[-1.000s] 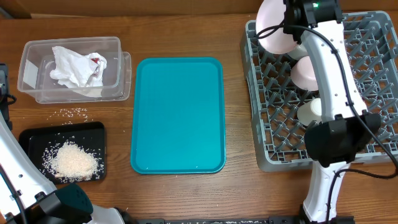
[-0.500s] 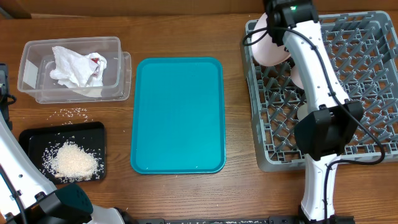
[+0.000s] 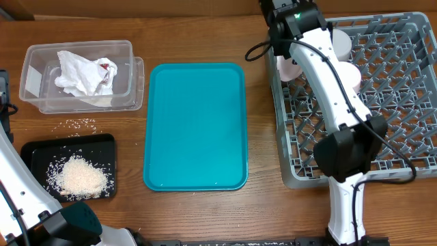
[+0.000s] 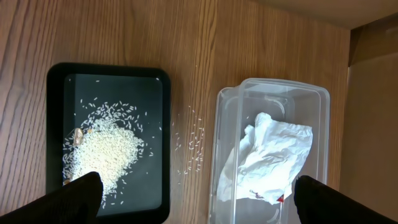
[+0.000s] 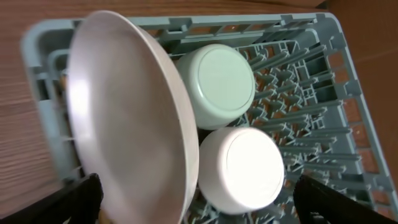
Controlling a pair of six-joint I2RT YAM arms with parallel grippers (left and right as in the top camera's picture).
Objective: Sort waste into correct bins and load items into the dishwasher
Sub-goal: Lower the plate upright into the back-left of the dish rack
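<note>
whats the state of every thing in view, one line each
teal tray: flat on the table, empty
clear bin: open, holds crumpled paper
black tray: holds a rice pile
dish rack: partly loaded
plate: on edge in the rack
green bowl: upside down in the rack
white bowl: upside down in the rack
left hand: open, empty
right hand: open
</note>
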